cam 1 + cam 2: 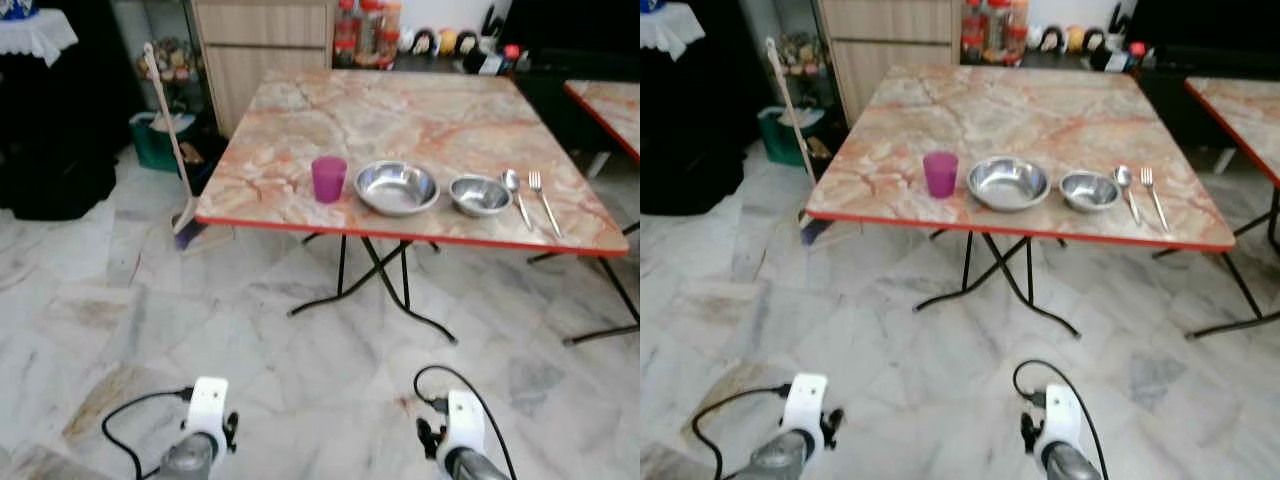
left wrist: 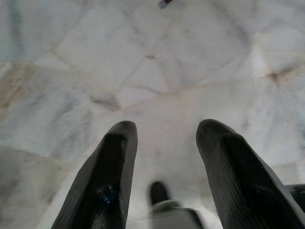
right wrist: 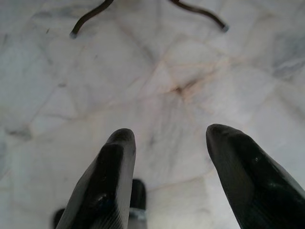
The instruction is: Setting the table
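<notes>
— While both arms hang low over the marble floor (image 1: 300,390), what do we see of the pincers?

— In the wrist views, the left gripper (image 2: 164,138) has its two black fingers spread apart with nothing between them, pale tiles beyond. The right gripper (image 3: 167,143) is likewise released and holds nothing; past it we see the black feet of the table's frame (image 3: 86,21) on the floor.

— And the things for the setting?

— They all sit in a row along the near edge of the marbled table (image 1: 400,110) — the one with the red rim. Toward the near left corner stands a purple cup (image 1: 328,178), upright. Just beside it comes a large steel bowl (image 1: 396,187), then a smaller steel bowl (image 1: 480,194). Next a spoon (image 1: 516,192) and a fork (image 1: 544,200) lie side by side, handles pointing at the near edge, toward the near right corner.

— Anything around the table?

— A broom (image 1: 175,150) leans by its left side, a wooden cabinet (image 1: 262,45) stands beyond, and we see the corner of a second table (image 1: 610,105) at the right.
</notes>
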### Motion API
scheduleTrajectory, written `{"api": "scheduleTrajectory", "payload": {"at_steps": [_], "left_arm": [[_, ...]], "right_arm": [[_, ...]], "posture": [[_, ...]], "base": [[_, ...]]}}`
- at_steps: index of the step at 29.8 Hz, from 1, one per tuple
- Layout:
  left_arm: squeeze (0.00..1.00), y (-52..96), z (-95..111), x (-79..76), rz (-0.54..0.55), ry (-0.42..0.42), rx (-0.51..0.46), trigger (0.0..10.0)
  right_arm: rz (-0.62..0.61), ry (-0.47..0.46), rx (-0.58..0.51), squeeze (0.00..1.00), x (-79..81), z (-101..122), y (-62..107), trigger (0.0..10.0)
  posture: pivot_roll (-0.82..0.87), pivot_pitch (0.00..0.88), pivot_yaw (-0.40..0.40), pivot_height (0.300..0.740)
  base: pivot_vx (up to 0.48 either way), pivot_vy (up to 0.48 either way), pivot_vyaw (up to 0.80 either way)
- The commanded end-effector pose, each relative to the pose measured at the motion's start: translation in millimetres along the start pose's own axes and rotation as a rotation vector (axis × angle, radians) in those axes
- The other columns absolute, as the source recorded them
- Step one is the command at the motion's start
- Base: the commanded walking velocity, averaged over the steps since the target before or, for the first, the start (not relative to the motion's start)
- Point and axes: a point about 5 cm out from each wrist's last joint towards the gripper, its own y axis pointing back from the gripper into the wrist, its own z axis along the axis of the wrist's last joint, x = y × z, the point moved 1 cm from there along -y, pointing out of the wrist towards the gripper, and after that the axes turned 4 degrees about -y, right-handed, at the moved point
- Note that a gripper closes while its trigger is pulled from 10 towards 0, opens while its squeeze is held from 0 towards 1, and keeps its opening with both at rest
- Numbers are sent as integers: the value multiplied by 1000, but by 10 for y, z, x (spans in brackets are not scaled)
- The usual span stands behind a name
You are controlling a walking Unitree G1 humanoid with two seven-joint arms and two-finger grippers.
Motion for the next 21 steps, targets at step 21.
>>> {"api": "scheduleTrajectory", "payload": {"at_steps": [21], "left_arm": [[0,-45,576,113,15,-21,-270,10000]], "right_arm": [[62,54,-200,0,109,337,-12,10000]], "posture": [[56,27,-51,740]], "base": [[0,-115,0]]}}
